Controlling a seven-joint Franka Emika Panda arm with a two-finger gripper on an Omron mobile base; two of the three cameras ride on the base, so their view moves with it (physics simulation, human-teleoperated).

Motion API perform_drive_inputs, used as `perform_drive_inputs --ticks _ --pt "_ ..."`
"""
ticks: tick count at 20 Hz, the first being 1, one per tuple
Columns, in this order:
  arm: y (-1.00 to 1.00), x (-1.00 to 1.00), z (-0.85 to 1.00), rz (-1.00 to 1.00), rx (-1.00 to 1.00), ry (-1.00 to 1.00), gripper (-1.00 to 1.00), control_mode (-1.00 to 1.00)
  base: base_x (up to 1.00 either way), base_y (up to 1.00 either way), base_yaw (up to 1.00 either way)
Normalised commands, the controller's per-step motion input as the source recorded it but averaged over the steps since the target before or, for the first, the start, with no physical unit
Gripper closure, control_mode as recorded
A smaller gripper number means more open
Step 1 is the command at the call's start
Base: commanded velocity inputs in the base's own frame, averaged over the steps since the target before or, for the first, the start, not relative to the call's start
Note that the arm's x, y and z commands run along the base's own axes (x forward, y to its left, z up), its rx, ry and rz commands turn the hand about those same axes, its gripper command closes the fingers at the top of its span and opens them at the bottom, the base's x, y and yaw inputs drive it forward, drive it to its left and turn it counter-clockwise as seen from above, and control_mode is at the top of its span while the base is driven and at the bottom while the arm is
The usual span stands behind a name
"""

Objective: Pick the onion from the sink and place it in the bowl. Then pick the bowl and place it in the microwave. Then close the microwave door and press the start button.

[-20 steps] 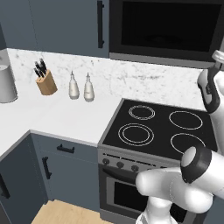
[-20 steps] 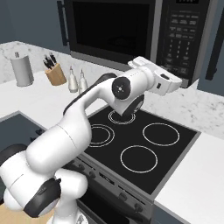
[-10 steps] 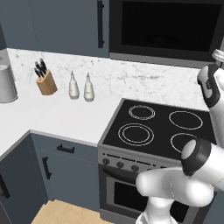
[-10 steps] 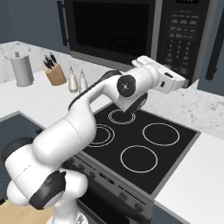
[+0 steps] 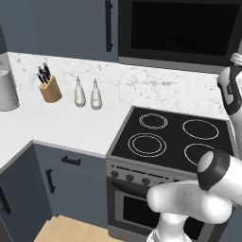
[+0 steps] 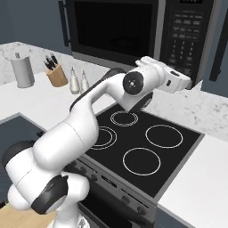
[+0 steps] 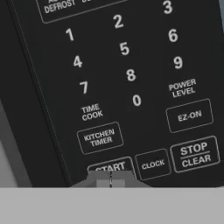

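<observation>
A white marble-look wall (image 5: 142,85) runs behind the white surface (image 5: 56,125), which turns a corner on the left. Blue-grey cabinet doors (image 5: 71,23) with dark handles hang above, and blue-grey lower cabinets (image 5: 71,189) stand under the surface. A black glass stove top (image 5: 172,137) with four white rings sits over a grey oven (image 5: 134,208). On the surface stand a wooden knife block (image 5: 49,87), two pale bottles (image 5: 87,93) and a grey canister (image 5: 7,92). The floor (image 5: 71,230) is light wood

You have the microwave (image 6: 133,33) above the stove (image 6: 138,147); the knife block (image 5: 49,88) and two bottles (image 5: 88,93) stand left on the surface (image 5: 56,123).
</observation>
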Motion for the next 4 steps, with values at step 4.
perform_drive_inputs --ticks 4 --pt "0.0 -0.67 0.0 0.0 0.0 -0.08 1.0 -1.0 0.0 0.0 0.0"
